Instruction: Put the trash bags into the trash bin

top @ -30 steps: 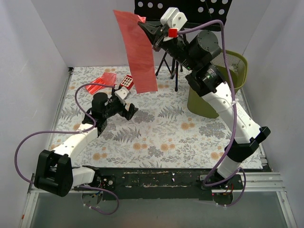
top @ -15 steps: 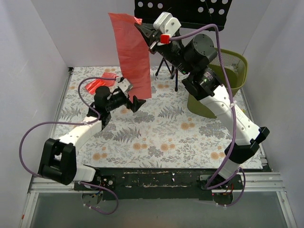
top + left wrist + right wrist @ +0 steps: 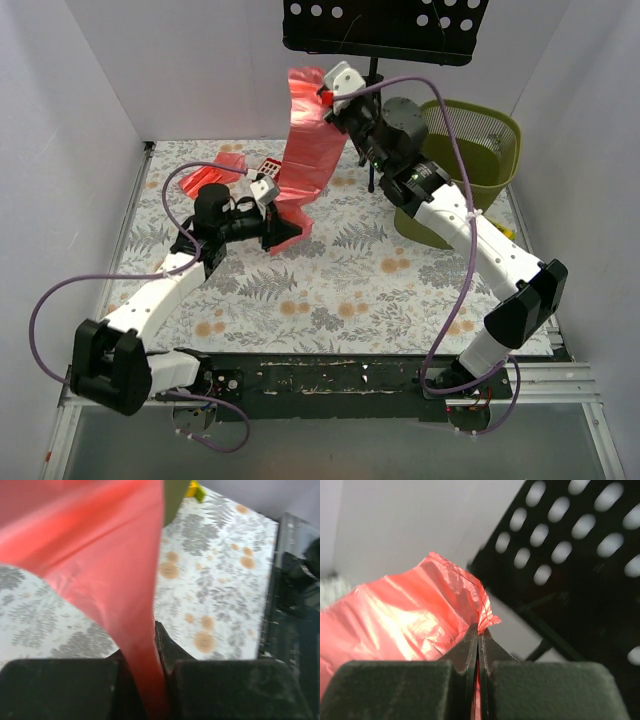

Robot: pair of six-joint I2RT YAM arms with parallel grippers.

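Observation:
A long red trash bag (image 3: pixel 308 150) hangs between my two grippers. My right gripper (image 3: pixel 325 92) is shut on its top corner, high at the back, and in the right wrist view the film (image 3: pixel 410 625) is pinched between the closed tips (image 3: pixel 479 628). My left gripper (image 3: pixel 287 233) is shut on the bag's lower end well above the table, where the red film (image 3: pixel 100 545) runs down between its fingers (image 3: pixel 145 650). A second trash bag (image 3: pixel 226 165) lies crumpled at the back left. The olive-green trash bin (image 3: pixel 483 135) stands at the right rear.
A small red box with white buttons (image 3: pixel 268 168) lies on the floral tablecloth (image 3: pixel 340 290) beside the hanging bag. A black perforated music stand (image 3: pixel 385 25) (image 3: pixel 570 555) rises behind the right gripper. White walls close the left, back and right sides.
The right arm has lowered the bag and swung it right, so it hangs crumpled. The left gripper has moved under it and shut on its lower end.

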